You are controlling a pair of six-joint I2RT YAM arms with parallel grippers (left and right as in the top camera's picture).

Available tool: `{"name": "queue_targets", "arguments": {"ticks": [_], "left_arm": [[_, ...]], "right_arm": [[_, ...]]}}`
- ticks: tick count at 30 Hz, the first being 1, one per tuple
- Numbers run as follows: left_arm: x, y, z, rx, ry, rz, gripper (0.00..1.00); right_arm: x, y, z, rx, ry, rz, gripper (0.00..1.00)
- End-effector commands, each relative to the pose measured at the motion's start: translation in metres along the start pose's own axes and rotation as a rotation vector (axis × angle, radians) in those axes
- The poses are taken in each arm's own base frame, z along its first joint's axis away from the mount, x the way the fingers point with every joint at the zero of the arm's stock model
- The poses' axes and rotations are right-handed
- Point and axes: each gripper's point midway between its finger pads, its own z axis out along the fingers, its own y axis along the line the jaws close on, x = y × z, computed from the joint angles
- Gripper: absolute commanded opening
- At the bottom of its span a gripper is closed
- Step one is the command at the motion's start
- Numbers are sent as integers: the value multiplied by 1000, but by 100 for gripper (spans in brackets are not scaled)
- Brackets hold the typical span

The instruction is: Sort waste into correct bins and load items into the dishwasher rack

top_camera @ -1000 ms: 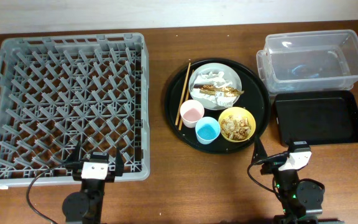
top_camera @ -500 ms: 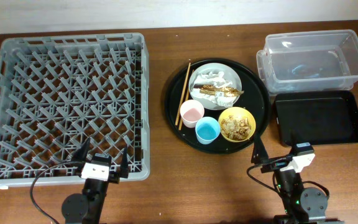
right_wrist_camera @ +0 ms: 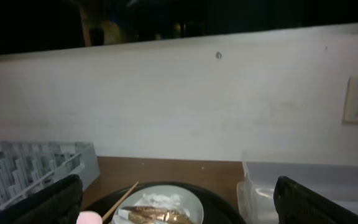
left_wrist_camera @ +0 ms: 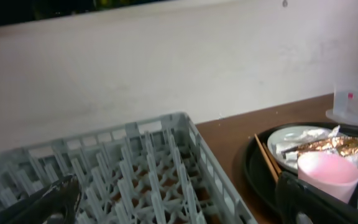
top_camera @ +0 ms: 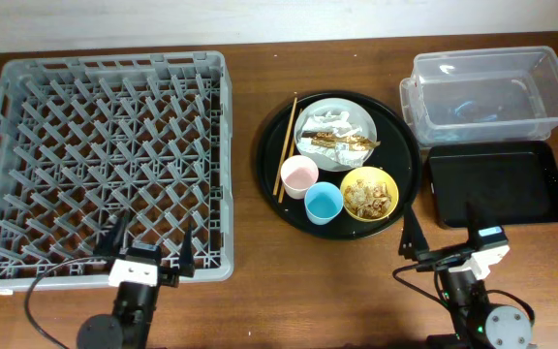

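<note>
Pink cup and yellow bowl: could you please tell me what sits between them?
The light blue cup sits between them, slightly nearer the robot, as the overhead view shows.

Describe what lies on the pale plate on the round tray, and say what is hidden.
Crumpled white napkins and a shiny gold wrapper lie on the plate. Its upper right part shows bare. Whatever lies under the napkins and wrapper is covered.
</note>
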Motion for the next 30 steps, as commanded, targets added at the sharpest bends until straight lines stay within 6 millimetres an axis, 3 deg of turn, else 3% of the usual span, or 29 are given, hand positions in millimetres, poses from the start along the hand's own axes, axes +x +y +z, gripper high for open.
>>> {"name": "queue_targets", "arguments": {"ticks": [1,6,12,23,30], "left_arm": [[-22,1,1,12,-9,-11,100],[-43,6,13,19,40,-20,99],[-53,11,35,35,174,-45,99],[-51,21,88,76,493,-105,99],[-36,18,122,171,792,-140,99]], "right_arm": [[-28,6,-5,-17,-37,-78,98],[-51,9,-6,-16,-9,-108,98],[-63,7,10,-15,96,-90,98],[-43,1,59,-19,470,-21,99],[-17,7,99,-88,856,91,98]]}}
